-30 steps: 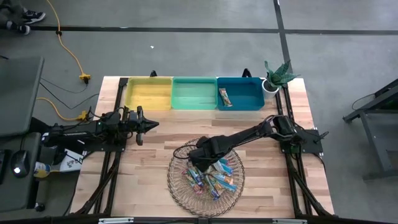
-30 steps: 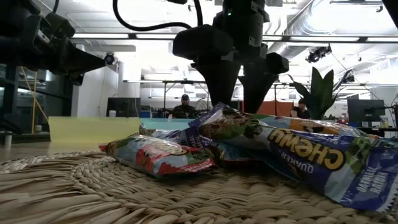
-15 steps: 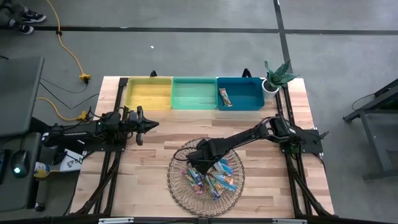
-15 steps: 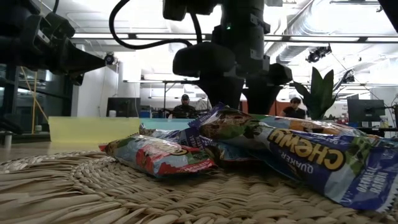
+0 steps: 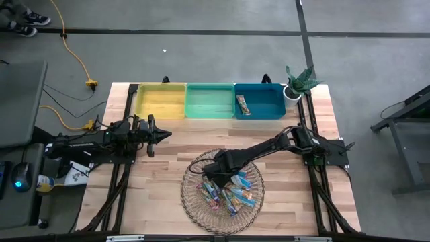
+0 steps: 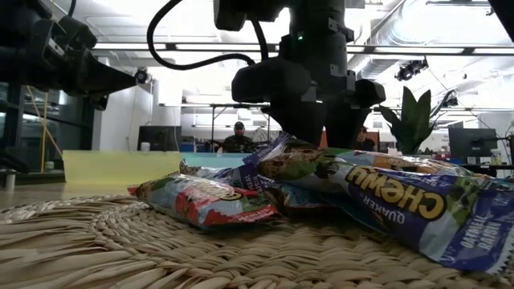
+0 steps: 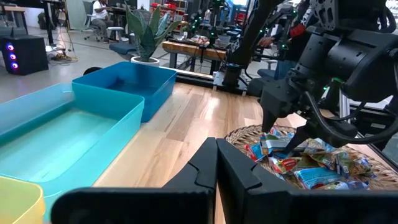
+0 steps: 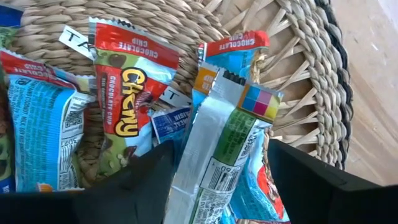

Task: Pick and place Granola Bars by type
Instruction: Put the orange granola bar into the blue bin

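Right gripper (image 5: 216,176) reaches down into wicker basket (image 5: 195,210), fingers spread around a granola bar (image 8: 214,149), not yet clamped; left gripper (image 5: 160,135) closed, empty, idle.

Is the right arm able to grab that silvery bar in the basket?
Probably yes. The right pincer is open right over the silvery bar, one finger on each side, and nothing covers it.

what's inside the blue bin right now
One granola bar lies in the blue bin, near the wall it shares with the green bin. The rest of its floor looks bare from above. The left wrist view shows only part of its inside, not the bar.
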You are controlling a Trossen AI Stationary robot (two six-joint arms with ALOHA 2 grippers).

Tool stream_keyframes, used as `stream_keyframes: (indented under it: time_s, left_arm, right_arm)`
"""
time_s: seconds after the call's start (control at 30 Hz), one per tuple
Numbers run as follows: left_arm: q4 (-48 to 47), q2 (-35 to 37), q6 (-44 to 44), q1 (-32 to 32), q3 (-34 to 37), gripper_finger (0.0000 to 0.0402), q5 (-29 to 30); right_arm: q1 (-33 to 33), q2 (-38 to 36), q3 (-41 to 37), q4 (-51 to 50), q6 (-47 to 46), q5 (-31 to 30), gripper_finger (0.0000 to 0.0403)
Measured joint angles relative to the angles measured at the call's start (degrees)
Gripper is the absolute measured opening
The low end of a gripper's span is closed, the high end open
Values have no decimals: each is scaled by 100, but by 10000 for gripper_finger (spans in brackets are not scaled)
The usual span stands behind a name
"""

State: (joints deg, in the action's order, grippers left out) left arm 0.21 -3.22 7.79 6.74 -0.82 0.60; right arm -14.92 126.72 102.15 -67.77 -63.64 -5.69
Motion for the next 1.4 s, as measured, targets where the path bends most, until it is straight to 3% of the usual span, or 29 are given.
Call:
stream_keyframes:
  time_s: [1.4]
  left_arm:
    - [-2,-2,-1,0,-1,0,0]
  right_arm:
    - [0,-103,19,5,95,-37,124]
